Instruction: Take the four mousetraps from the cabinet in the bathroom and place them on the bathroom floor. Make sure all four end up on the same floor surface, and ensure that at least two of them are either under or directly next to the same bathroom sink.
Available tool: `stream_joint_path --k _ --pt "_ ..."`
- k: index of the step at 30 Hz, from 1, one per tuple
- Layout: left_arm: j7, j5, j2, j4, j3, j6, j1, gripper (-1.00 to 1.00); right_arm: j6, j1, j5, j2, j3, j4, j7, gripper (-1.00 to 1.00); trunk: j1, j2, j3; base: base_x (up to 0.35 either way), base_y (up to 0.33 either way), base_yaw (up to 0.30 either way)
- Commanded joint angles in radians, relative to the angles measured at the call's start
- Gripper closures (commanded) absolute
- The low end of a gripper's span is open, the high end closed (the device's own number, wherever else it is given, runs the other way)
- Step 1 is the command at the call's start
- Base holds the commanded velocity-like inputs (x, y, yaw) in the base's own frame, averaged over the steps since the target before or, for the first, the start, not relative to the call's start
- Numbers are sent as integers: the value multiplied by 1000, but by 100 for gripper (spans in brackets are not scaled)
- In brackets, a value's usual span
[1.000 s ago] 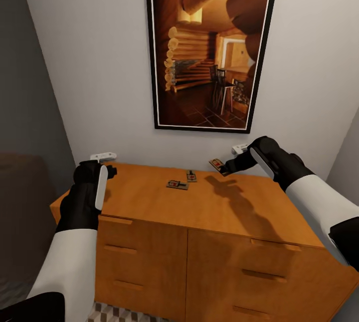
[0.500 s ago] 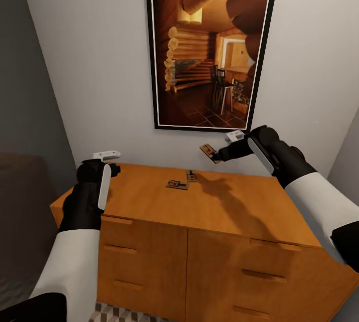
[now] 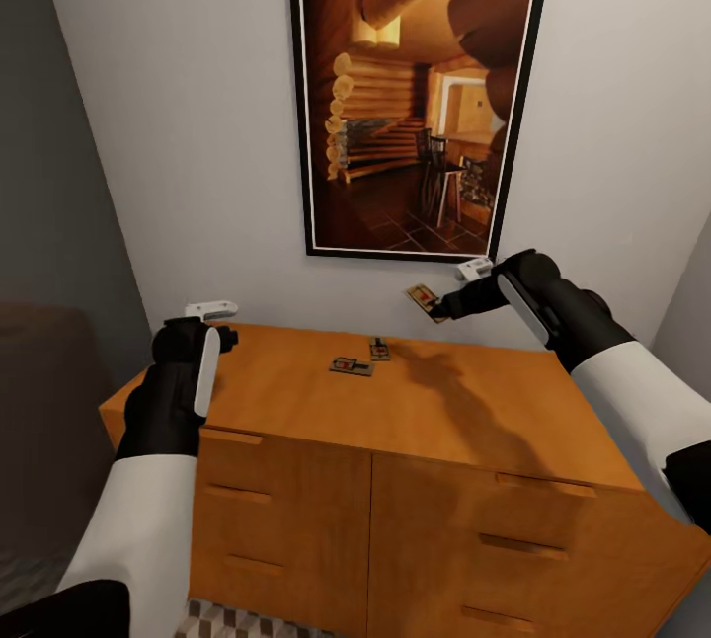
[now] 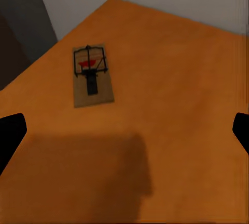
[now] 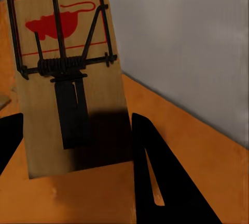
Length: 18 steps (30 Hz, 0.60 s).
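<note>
The orange-brown cabinet [image 3: 444, 421] stands against the wall in front of me. Two mousetraps [image 3: 353, 365] [image 3: 379, 349] lie on its top near the middle. My right gripper [image 3: 441, 305] is shut on a third mousetrap [image 3: 426, 300] and holds it in the air above the back of the top; the right wrist view has this trap [image 5: 62, 78] tilted up between the dark fingers [image 5: 155, 172]. My left gripper [image 3: 219, 322] hovers open over the cabinet's left end, and in its wrist view another mousetrap [image 4: 92, 76] lies flat on the wood ahead of the gripper [image 4: 124, 133].
A large framed picture [image 3: 420, 85] hangs on the white wall behind the cabinet. A dark wall and a brown shape [image 3: 39, 401] close off the left side. A strip of cube-patterned floor [image 3: 227, 618] shows below the cabinet doors [image 3: 286, 529].
My right gripper has lifted its mousetrap from just over the cabinet top to higher in the air, then drifted slightly right. The left gripper has barely moved.
</note>
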State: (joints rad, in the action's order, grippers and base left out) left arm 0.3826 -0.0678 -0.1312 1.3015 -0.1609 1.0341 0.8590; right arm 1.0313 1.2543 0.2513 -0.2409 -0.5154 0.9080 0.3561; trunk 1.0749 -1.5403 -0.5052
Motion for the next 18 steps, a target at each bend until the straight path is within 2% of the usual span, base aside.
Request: stream_joint_path --k 1,4,18 --pt "-4 -8 -1 0 2 5 0 -100 -3 1 5 -7 -2 -5 0 100 0 -1 -1 0 0 0" --pt "-4 -9 -2 -3 7 5 -1 -100 4 2 1 -21 2 -22 0 100 0 -1 -1 0 0 0" --pt "-4 -10 -1 -5 10 5 -2 -100 16 2 -3 -23 5 -48 1 100 0 -1 -1 0 0 0"
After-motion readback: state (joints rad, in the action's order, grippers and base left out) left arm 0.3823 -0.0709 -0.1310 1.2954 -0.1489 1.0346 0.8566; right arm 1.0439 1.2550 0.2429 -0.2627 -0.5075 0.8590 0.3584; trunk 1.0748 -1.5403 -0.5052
